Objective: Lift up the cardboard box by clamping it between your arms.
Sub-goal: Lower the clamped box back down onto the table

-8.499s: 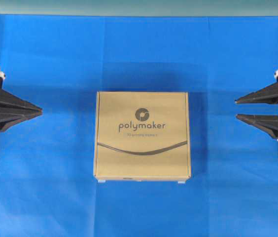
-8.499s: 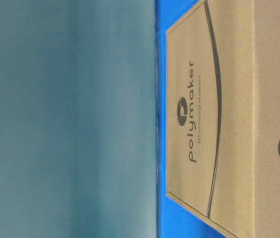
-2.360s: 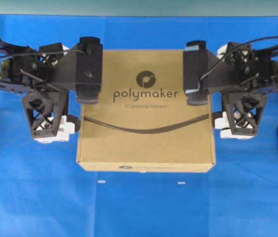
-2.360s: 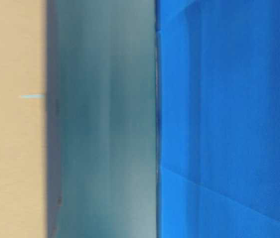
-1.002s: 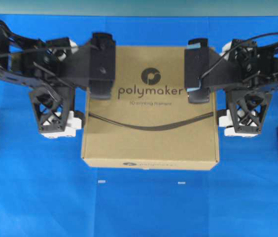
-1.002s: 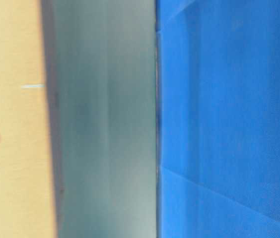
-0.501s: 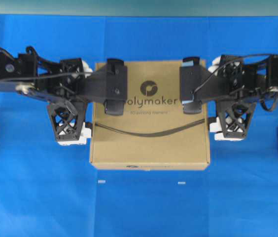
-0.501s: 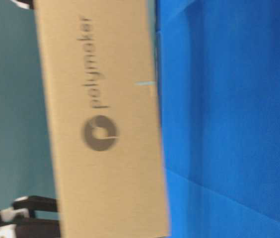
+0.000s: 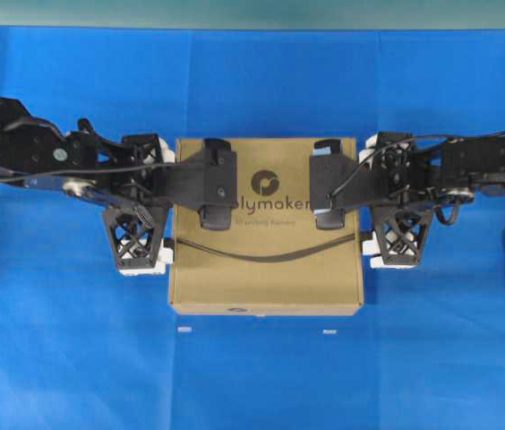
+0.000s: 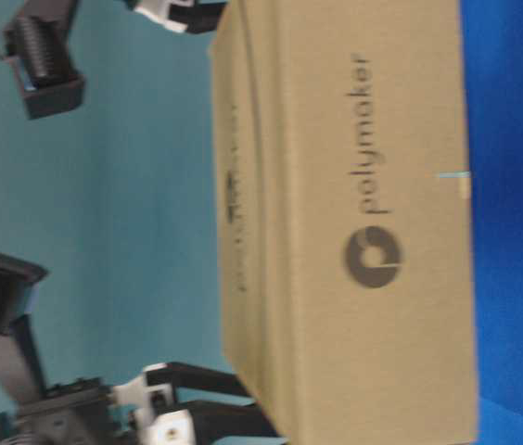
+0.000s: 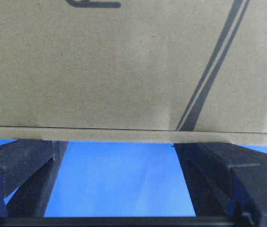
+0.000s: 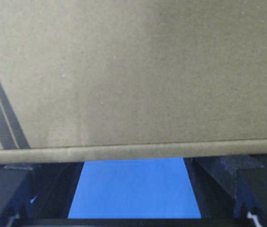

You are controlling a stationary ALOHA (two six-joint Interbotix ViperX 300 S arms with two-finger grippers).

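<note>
both grippers, left gripper [image 9: 165,235] and right gripper [image 9: 367,231], spread wide, squeeze the cardboard box [image 9: 266,269] at frame centre; uneven pressure could let it slip or tilt.

Cardboard box [image 9: 266,260] lettering partly hidden under arms; table-level view blurred; box underside unseen

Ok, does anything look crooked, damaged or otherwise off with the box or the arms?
Nothing stands out. The cardboard box sits square between the left gripper and right gripper, undented, lettering level. Both grippers' fingers stand open against its sides.
</note>
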